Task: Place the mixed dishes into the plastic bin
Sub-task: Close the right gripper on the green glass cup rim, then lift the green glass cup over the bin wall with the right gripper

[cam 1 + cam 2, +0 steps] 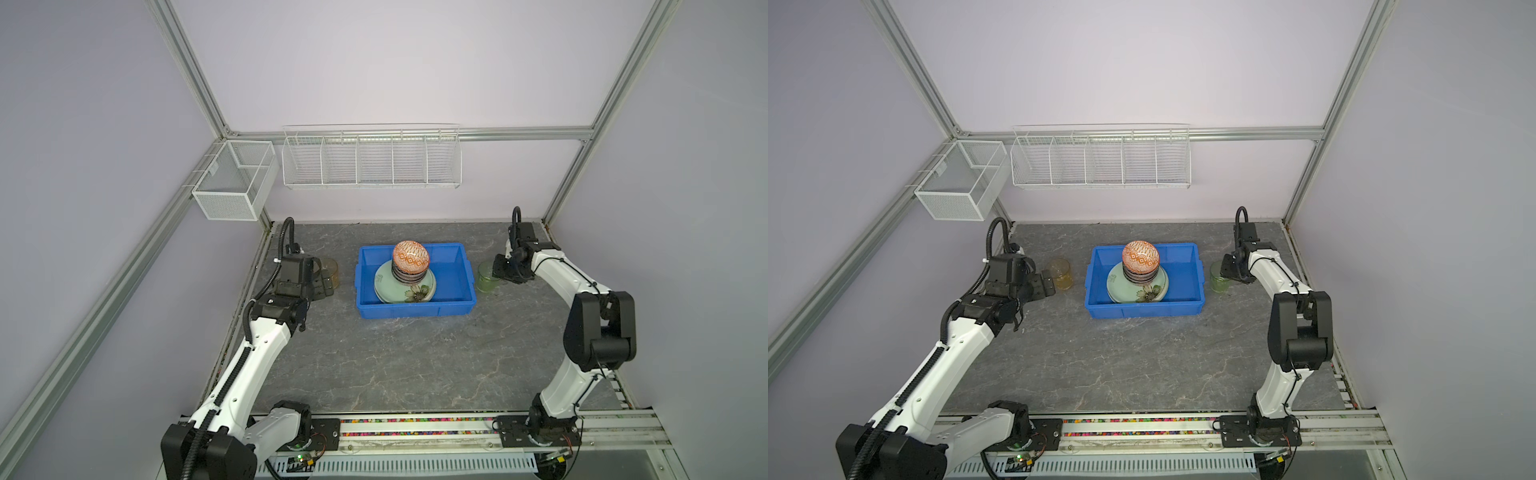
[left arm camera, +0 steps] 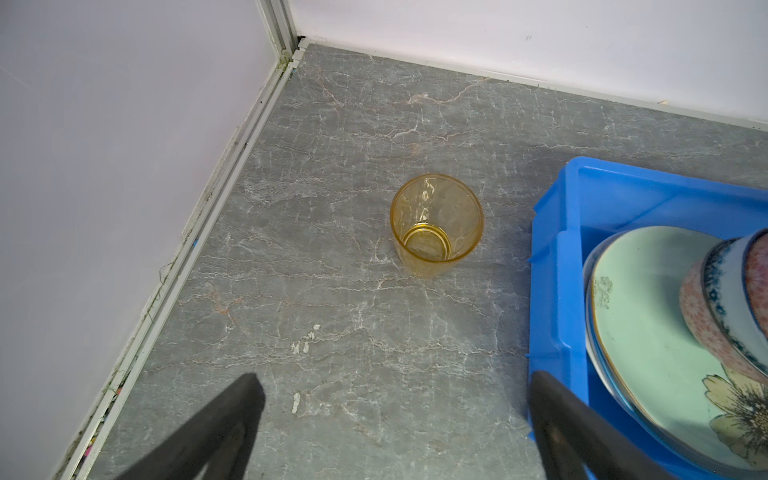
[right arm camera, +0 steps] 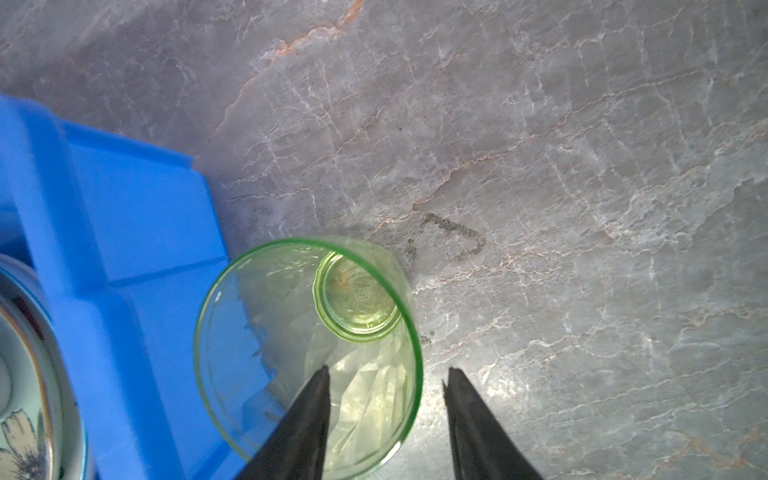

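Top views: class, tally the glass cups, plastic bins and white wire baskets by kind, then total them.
Glass cups: 2, amber cup and green cup
Plastic bins: 1, blue bin
White wire baskets: 2, box basket and long basket
Total: 5

Soft, even overhead light fills the scene, leaving only faint shadows beside the bin (image 1: 415, 309) on the bench (image 1: 374, 365). Both top views spread toward their corners. In the right wrist view, the near green cup (image 3: 307, 345) blurs; pale glare streaks the bench.
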Robot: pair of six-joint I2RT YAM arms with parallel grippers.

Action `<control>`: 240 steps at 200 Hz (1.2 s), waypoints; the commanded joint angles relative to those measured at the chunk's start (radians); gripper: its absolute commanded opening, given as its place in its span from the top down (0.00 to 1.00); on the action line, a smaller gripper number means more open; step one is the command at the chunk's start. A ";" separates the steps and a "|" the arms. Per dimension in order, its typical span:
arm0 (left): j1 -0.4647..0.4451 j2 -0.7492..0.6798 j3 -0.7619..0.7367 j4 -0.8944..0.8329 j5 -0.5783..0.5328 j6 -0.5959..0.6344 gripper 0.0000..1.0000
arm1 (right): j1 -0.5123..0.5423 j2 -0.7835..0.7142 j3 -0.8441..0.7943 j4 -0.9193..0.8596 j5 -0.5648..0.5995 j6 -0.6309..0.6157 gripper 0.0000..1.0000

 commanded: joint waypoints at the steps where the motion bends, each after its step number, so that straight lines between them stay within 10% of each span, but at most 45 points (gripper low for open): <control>1: 0.005 0.009 0.011 0.005 0.016 -0.008 0.01 | -0.007 0.031 0.032 -0.016 0.015 -0.002 0.56; 129: 0.025 0.018 0.011 -0.001 0.051 -0.026 0.01 | -0.006 0.064 0.061 -0.015 0.037 -0.018 0.93; 240: 0.093 0.000 0.013 -0.021 0.159 -0.089 0.01 | 0.050 -0.172 0.165 -0.245 0.068 -0.096 0.93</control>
